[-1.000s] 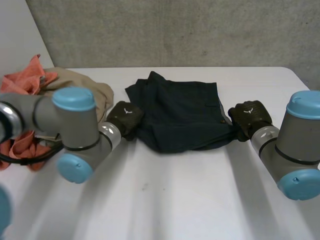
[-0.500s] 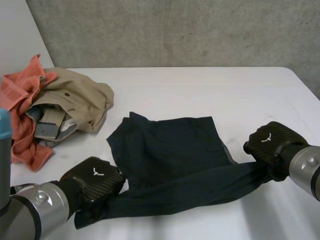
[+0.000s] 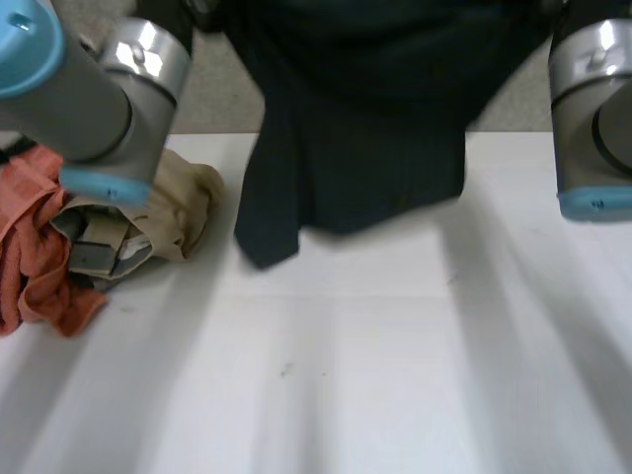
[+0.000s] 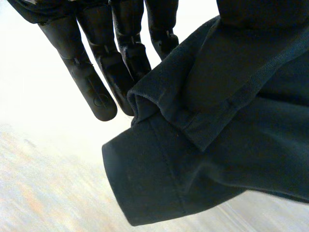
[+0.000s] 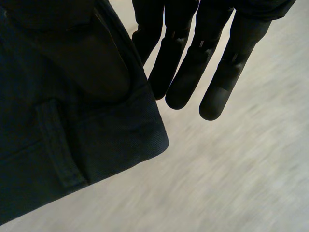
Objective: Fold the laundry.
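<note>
You are holding the dark navy fabric garment [image 3: 365, 128] up in the upper middle of the head view, and its lower edge is hanging down over the white table [image 3: 346, 375]. Your left hand [image 4: 91, 72] is pinching one hemmed corner of it with its fingers straight. Your right hand [image 5: 188, 72] is gripping the opposite corner, its thumb pressing into the cloth. At the left edge of the frame, a crumpled beige garment [image 3: 183, 202] is lying against a bunched orange cloth [image 3: 30, 257].

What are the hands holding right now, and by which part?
The dark garment: the left hand and the right hand each pinch one end of its top edge.
</note>
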